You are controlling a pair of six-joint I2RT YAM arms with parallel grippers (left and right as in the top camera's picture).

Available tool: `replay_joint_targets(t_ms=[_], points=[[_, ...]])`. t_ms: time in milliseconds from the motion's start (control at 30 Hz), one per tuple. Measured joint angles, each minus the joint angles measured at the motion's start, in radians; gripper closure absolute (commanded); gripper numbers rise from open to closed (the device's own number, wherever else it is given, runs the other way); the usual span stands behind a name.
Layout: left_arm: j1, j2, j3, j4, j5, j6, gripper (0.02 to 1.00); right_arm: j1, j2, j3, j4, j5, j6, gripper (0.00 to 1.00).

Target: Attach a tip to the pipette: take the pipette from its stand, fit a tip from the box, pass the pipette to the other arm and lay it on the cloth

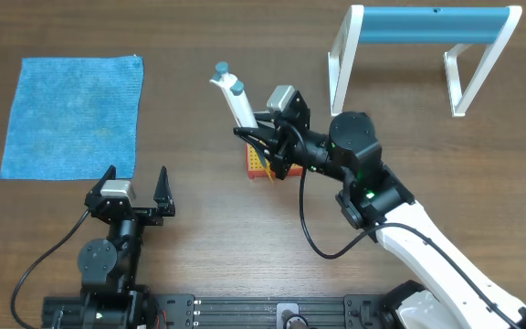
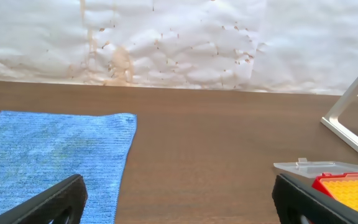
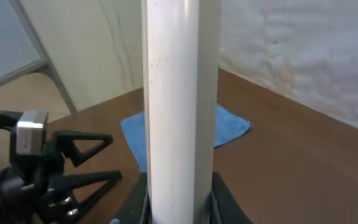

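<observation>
From above, the right jaws grip the white pipette (image 1: pixel 236 102), which is close by the orange tip box (image 1: pixel 260 163) at the middle of the surface (image 1: pixel 199 247). The left jaws stand wide open near the blue cloth (image 1: pixel 71 119), and the stand (image 1: pixel 427 26) is far right. In the left wrist view the cloth (image 2: pixel 48 155) and the tip box (image 2: pixel 350 190) lie ahead on opposite sides, beyond the spread jaws. In the right wrist view the pipette's barrel (image 3: pixel 182 112) stands upright in the closed jaws, with the cloth (image 3: pixel 232 127) and the open left jaws beyond.
</observation>
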Motion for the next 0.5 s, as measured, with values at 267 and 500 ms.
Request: replay_joint_targets(t_ms=[267, 500], points=[[0.000, 0.000, 0.000, 0.000, 0.000, 0.000, 0.053, 0.000, -0.009, 0.006, -0.041, -0.016, 0.007, 0.879], [0.000, 0.000, 0.000, 0.000, 0.000, 0.000, 0.053, 0.000, -0.009, 0.006, -0.035, -0.016, 0.007, 0.919]])
